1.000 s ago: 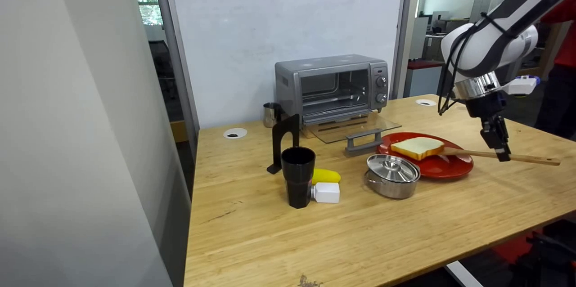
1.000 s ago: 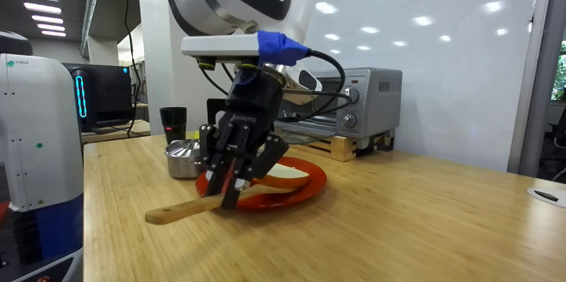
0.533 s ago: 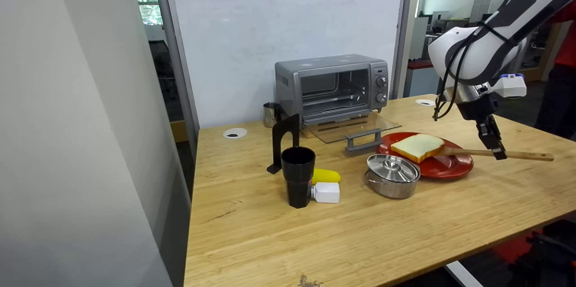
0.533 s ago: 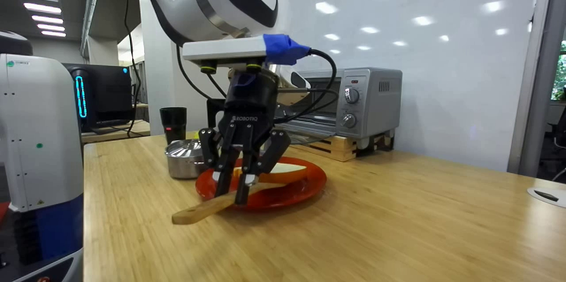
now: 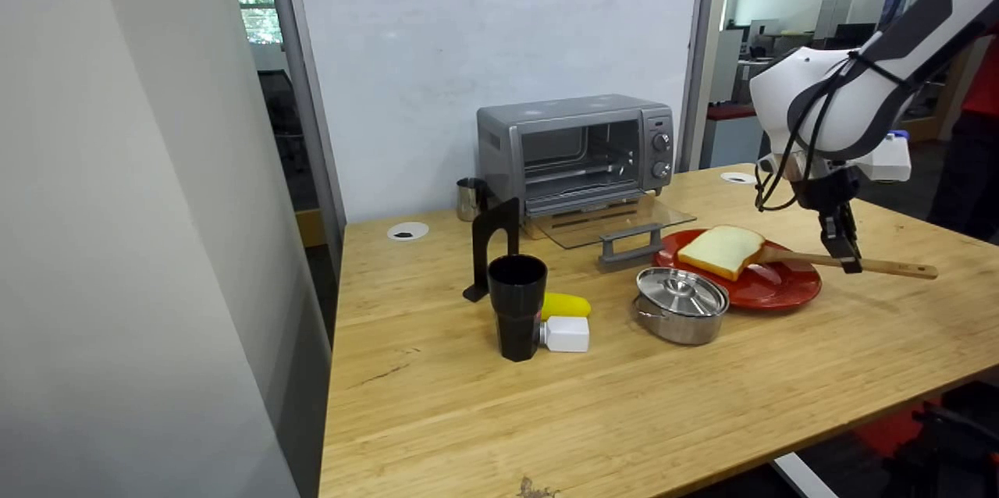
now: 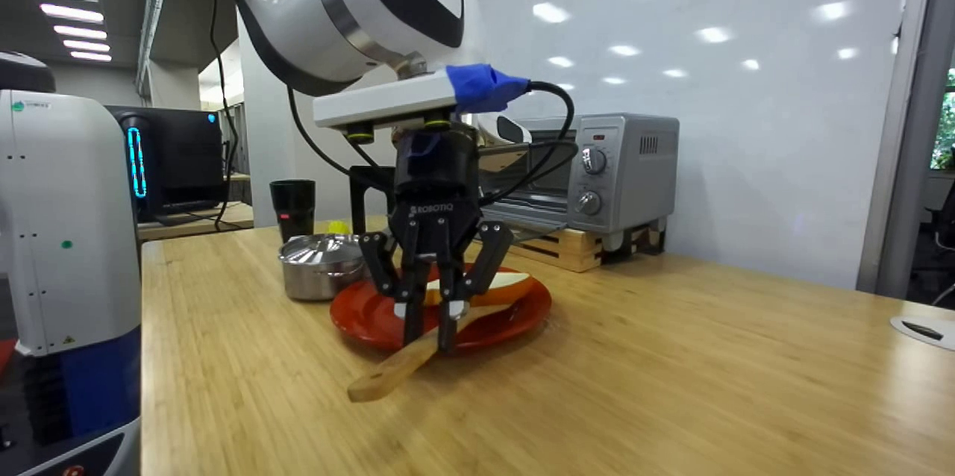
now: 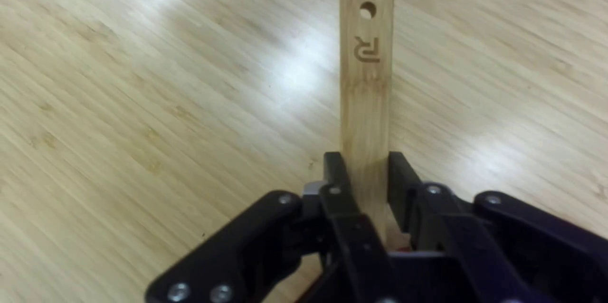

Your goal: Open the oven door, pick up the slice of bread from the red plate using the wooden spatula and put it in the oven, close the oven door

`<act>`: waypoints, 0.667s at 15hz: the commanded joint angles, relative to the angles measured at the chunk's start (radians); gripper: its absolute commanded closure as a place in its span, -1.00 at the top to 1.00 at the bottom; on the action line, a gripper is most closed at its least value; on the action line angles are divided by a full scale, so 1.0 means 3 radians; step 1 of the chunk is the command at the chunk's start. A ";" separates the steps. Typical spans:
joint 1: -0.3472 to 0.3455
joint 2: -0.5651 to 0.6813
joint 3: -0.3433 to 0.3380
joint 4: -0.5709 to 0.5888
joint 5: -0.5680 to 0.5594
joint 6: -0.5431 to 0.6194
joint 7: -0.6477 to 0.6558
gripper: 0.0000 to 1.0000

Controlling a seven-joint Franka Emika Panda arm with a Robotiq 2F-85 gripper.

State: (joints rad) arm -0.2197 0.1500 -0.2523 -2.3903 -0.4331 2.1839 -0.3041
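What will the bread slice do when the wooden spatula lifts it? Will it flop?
The slice of bread looks thick and shows no sag, so it probably won't flop much. Its squarish, flat shape means it likely won't roll. The wooden spatula looks narrower, so the slice might tip off sideways.

ROBOTIQ on housing (image 6: 434, 210) above fingers (image 6: 448, 331), perhaps RJ on wooden spatula (image 7: 365, 108)
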 commanded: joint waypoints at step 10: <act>-0.0083 -0.0274 -0.0003 -0.0448 0.0114 0.0597 -0.0222 -0.87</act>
State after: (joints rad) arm -0.2249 0.1272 -0.2589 -2.4691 -0.4258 2.3300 -0.3193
